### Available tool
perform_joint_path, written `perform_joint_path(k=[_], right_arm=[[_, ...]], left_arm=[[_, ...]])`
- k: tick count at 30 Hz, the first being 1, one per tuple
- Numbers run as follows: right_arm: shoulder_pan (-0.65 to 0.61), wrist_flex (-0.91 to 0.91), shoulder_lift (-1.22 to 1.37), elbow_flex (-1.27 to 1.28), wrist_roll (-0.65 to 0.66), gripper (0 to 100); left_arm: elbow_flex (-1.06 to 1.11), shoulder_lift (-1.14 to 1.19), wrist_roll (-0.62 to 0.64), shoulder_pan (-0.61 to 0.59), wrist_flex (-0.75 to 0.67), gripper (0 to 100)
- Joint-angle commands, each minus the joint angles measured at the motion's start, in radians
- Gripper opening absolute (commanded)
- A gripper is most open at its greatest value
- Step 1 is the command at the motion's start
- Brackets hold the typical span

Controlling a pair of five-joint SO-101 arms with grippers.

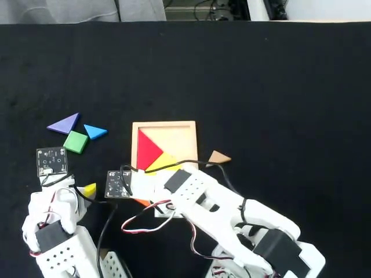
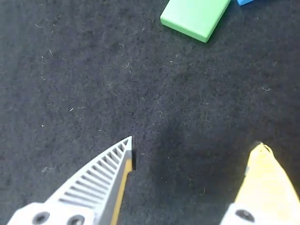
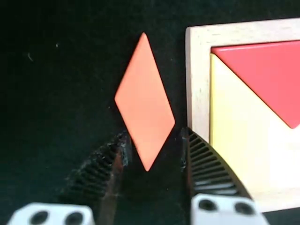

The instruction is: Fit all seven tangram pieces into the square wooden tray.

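Black cloth [image 1: 261, 87]: thin orange diamond [image 3: 144, 101] by tray [image 3: 197, 70] near rim, looks stiff and light; right gripper [image 3: 152, 150] spread astride its tip, left gripper [image 2: 192, 150] spread, so pinch slanted edges.

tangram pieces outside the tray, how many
5: purple triangle, blue triangle and green square clustered left of the tray; tan triangle off its right side; orange parallelogram beside it, at the right gripper. The right arm could hide more.

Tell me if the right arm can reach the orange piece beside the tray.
Probably yes: the right end effector is open, straddling the tip of the orange piece; only the tray rim stands close by.
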Motion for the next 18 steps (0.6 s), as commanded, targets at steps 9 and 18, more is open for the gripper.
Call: perform_joint_path(k=[9,18], right_arm=[[0.012,-0.015,-0.002,-0.010,-0.003,1.2],[0.160,0.043,-0.008,0.030,0.150,1.1]], left_arm=[[-0.005,-0.008,-0.005,-0.004,-0.015,37],[-0.005,-0.008,-0.006,-0.004,-0.015,37]])
